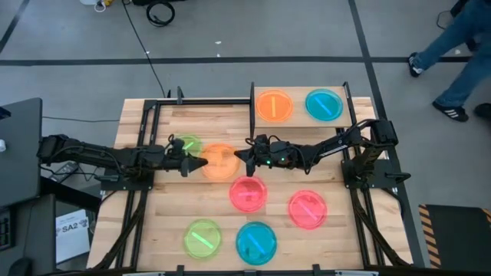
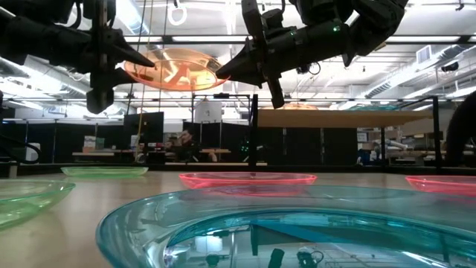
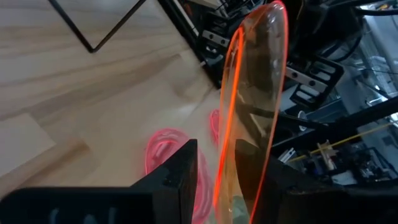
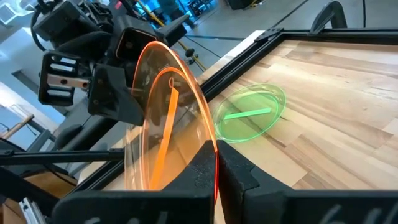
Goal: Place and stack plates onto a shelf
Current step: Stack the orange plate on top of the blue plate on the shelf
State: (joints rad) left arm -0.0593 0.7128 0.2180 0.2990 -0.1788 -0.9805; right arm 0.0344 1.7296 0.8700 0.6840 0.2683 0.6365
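Observation:
An orange plate (image 1: 220, 161) hangs level in the air over the table's middle, between my two grippers. My right gripper (image 4: 217, 165) is shut on its right rim. My left gripper (image 3: 227, 158) is open, its fingers standing above and below the plate's left rim (image 3: 231, 112). The shelf (image 1: 357, 103) stands at the far right; an orange plate (image 1: 274, 106) and a teal plate (image 1: 324, 104) sit on it side by side. Flat on the table lie two pink plates (image 1: 248, 193) (image 1: 308, 208), two green ones (image 1: 186, 144) (image 1: 202, 238) and a teal one (image 1: 255, 243). My right gripper pinches the orange plate's rim (image 4: 210, 140) at its right side between its two fingers. The fingers come in nearly level from the table's right. The plate (image 2: 175, 68) is level and lifted clear, high above the table. My left gripper stands open around the opposite rim; whether a finger (image 3: 180, 171) touches it, I cannot tell.
Black metal frame rails (image 1: 146, 130) run along the table's left and right sides and its far edge. A person's legs (image 1: 453, 46) show on the floor beyond the far right corner. A dark cabinet (image 1: 19, 153) stands left of the table.

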